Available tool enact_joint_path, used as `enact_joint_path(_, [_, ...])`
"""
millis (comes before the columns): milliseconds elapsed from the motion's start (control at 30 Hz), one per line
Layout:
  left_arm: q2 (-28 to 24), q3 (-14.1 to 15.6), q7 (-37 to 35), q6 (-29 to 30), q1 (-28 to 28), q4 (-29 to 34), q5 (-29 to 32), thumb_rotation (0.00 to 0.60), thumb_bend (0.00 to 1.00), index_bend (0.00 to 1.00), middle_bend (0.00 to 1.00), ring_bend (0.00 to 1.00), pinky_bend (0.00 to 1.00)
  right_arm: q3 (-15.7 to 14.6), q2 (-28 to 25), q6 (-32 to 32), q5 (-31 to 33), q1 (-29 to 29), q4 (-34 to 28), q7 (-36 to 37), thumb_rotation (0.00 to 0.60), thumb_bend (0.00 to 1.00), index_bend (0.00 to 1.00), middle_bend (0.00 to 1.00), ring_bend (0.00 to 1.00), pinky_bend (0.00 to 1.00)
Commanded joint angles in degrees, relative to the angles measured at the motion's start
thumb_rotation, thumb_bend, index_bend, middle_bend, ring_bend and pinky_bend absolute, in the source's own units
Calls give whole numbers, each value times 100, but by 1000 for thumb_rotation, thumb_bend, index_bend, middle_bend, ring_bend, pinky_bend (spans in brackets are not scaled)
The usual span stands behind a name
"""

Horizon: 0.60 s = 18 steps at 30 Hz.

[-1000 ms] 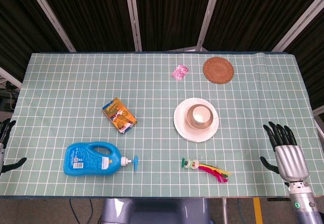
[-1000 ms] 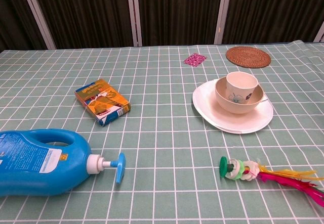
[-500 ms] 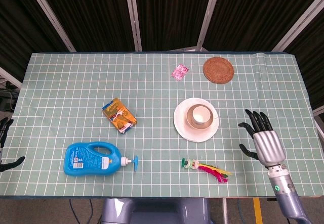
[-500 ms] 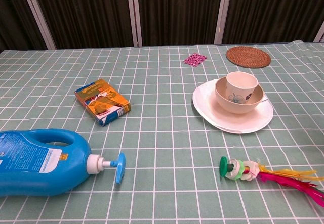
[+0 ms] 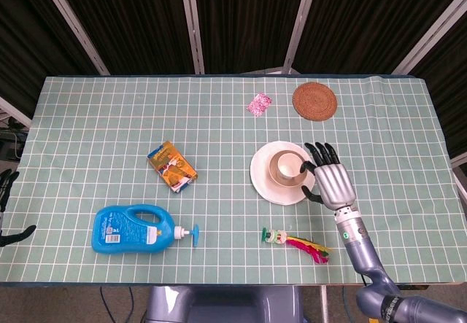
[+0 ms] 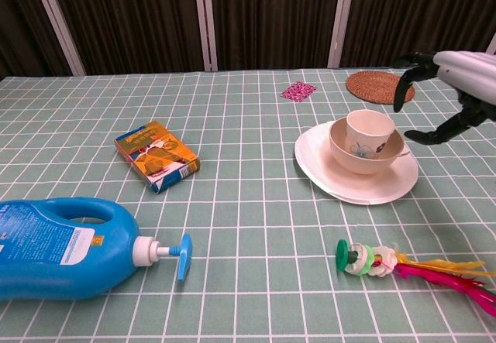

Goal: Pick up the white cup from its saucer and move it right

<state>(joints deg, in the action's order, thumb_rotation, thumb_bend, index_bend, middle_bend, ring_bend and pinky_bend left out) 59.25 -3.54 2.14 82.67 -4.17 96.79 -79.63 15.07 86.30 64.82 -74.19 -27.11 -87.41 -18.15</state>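
Reaching for the cup [image 5: 290, 165] is the step I am judging myself to be in. In the head view my right hand [image 5: 332, 181] is hovering just right of the saucer [image 5: 263, 179], its fingers [image 5: 321, 151] spread apart and holding nothing, their tips lying over the saucer's right rim. The cup is sitting in a bowl [image 5: 279, 180] on the saucer, right of the desk's [image 5: 87, 119] middle. My left hand [image 5: 6, 192] is showing only as dark tips at the left edge, over the desk's edge; I cannot tell whether it is open or closed. To the right of the saucer the cloth is lying bare out to the desk's right edge, so I am judging there to be open room for the carry. A round mat [image 5: 314, 100] is sitting behind, a feather toy [image 5: 295, 240] in front, both clear of a straight path right.

In the chest view the right hand [image 6: 453, 87] is hanging above and to the right of the cup [image 6: 370, 134], apart from it, fingers [image 6: 403, 87] open and curving downward. The cup is standing upright, rising above the bowl's [image 6: 349, 157] rim. Next, I am thinking, the fingers need to come down and left around the cup's exposed upper wall, closing there without catching the bowl, then lifting straight up before travelling right. The left hand is not showing here.
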Motion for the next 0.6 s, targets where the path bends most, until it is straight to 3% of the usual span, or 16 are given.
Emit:
enact_joint_path(33, [-16, -1, -42, 0, 2, -2, -6, 600, 0, 0, 0, 0, 0, 95, 297, -150, 325, -202, 238, -220, 600, 226, 445, 69, 0, 0])
enact_joint_path(600, [-31, 14, -84, -31, -12, -3, -28, 600, 0, 0, 0, 0, 0, 62, 740, -266, 779, -461, 973, -139, 600, 262, 507, 118, 0, 0])
